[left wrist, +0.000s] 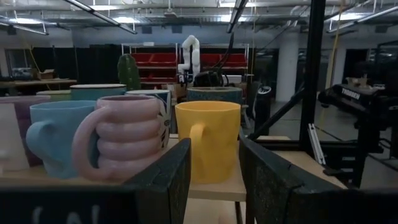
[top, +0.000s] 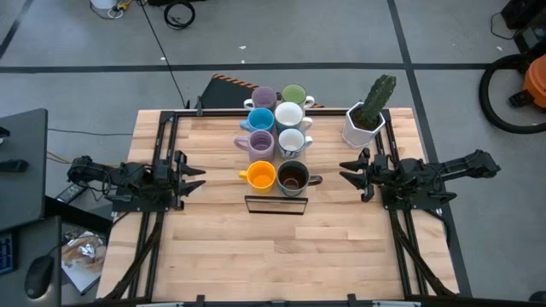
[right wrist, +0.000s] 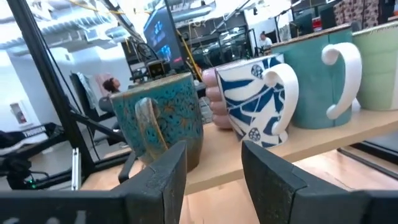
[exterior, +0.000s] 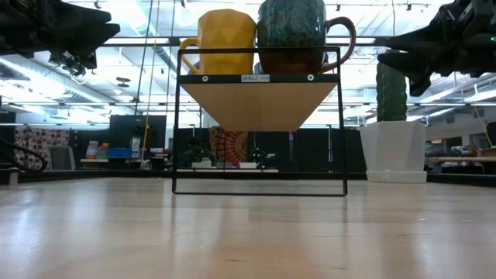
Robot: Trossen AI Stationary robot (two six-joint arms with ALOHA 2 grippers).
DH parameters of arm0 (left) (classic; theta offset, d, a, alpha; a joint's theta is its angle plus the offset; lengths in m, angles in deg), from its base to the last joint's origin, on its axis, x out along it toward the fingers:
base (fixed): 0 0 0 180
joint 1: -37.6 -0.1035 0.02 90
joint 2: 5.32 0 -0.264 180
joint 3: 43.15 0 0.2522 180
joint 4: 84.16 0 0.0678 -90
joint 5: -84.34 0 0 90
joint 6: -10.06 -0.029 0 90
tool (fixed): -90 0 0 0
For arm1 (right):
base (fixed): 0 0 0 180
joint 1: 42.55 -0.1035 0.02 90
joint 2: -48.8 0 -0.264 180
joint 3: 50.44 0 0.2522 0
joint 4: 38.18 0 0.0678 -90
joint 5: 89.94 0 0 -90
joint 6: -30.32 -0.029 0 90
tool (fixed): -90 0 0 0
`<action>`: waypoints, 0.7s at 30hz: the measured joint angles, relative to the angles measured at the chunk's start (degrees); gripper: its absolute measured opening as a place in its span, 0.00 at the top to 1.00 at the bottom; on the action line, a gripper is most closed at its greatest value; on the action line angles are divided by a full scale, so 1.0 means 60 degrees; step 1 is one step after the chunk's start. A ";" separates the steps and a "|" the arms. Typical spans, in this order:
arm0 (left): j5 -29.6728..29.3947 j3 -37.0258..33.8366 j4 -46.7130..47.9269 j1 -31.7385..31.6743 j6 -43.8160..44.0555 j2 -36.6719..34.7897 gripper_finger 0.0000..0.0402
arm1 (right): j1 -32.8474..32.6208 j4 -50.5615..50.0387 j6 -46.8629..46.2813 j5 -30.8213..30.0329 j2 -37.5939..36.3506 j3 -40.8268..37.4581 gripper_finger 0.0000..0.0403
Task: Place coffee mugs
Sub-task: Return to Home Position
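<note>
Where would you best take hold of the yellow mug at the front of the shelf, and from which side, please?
Probably its handle, approached from the left arm's side: the yellow mug stands upright with the handle jutting that way, toward the open left gripper, while the dark mug crowds its other side and a lilac mug stands behind.
</note>
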 joint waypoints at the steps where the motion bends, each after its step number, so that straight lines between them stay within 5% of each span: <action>1: 0.0001 0.0000 0.0000 0.0000 0.0087 0.0000 0.65 | 0.0000 0.0067 0.0005 -0.0037 -0.0003 0.0000 0.60; 5: 0.0003 0.0000 -0.0004 0.0000 0.0664 0.0000 0.65 | 0.0000 0.0034 0.0264 -0.0118 -0.0005 0.0000 0.60; 11: 0.0001 0.0000 -0.0004 0.0000 0.0701 0.0000 0.65 | 0.0018 -0.0179 0.3056 -0.0170 0.0010 0.0000 0.60; 21: 0.0000 0.0000 -0.0007 0.0000 0.0706 0.0002 0.65 | 0.0018 -0.0168 0.3289 -0.0166 0.0014 0.0000 0.60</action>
